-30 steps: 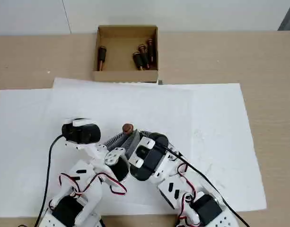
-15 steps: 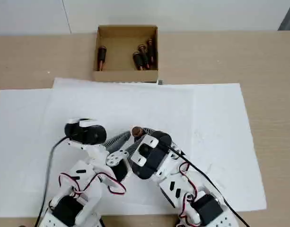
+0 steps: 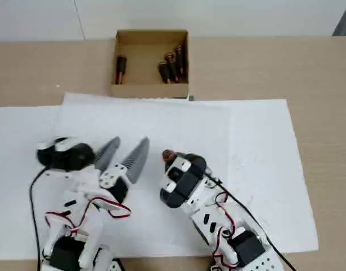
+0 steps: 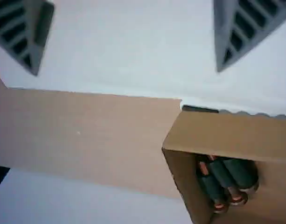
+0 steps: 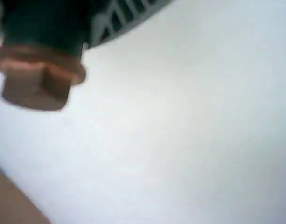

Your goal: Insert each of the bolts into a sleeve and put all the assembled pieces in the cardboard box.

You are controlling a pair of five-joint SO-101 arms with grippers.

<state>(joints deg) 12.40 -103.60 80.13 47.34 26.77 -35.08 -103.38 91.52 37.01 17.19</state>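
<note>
Holding the left pincer [image 3: 131, 141] wide open above the white paper [image 3: 246, 147], gripping nothing, its two grey ribbed fingers [image 4: 240, 32] spreading well apart and pointing toward the cardboard box [image 3: 152, 90]. Clamping the right pincer [image 3: 173, 161] shut on one assembled piece [image 3: 168, 154] just beside the left arm, pinching the dark sleeve [image 5: 40, 18] and leaving the copper bolt head [image 5: 38, 79] sticking out over the paper. Storing four finished pieces in the box, sitting on the bare tabletop [image 3: 308, 68] at the paper's far edge: one lying alone [image 3: 121, 68] on the left arm's side, three bunching together [image 3: 173, 63] against the opposite wall.
</note>
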